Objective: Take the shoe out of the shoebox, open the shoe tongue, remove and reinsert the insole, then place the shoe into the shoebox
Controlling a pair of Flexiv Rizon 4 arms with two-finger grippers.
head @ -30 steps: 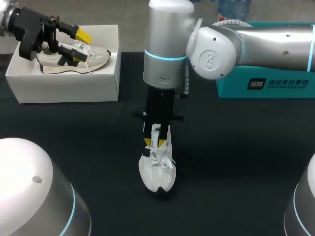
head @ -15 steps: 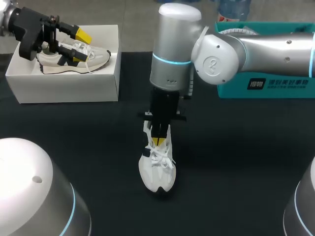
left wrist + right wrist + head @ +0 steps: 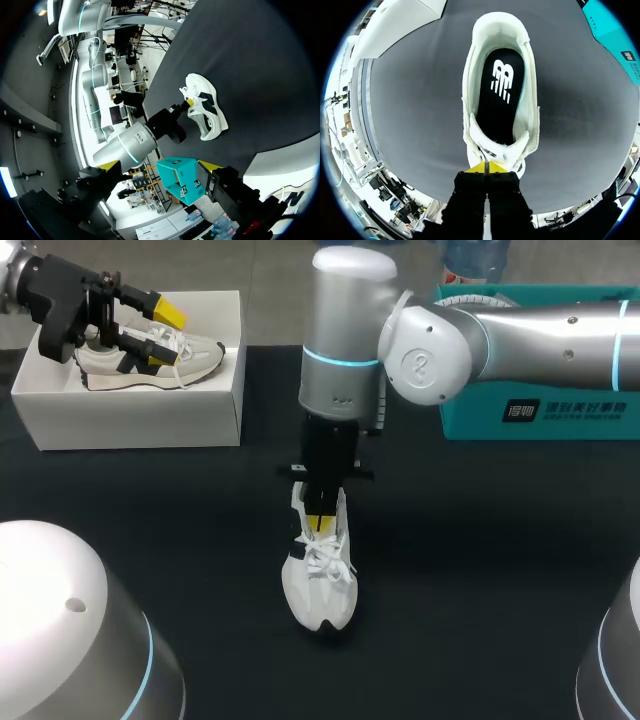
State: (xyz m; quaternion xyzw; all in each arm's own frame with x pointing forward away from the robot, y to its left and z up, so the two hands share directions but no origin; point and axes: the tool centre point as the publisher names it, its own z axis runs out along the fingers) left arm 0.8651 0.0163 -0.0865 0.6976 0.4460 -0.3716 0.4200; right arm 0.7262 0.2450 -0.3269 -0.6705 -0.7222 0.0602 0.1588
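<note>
Right arm comes in from the right, past the middle, wrist pointing straight down. Right gripper sits at the mouth of the white shoe, which stands on its sole on the black table, toe toward me, well apart from both boxes

Right wrist view: yellow tips pressed together, right at the upper edge of the shoe tongue. Cannot tell whether any tongue fabric is caught between them. Black insole lies flat inside the shoe, ahead of the fingers

Left gripper hangs over the white shoebox at the table's far left corner, fingers spread apart, both tips high above the table. No contact with the second shoe lying in the box

Teal box at the far right, behind the right arm
</note>
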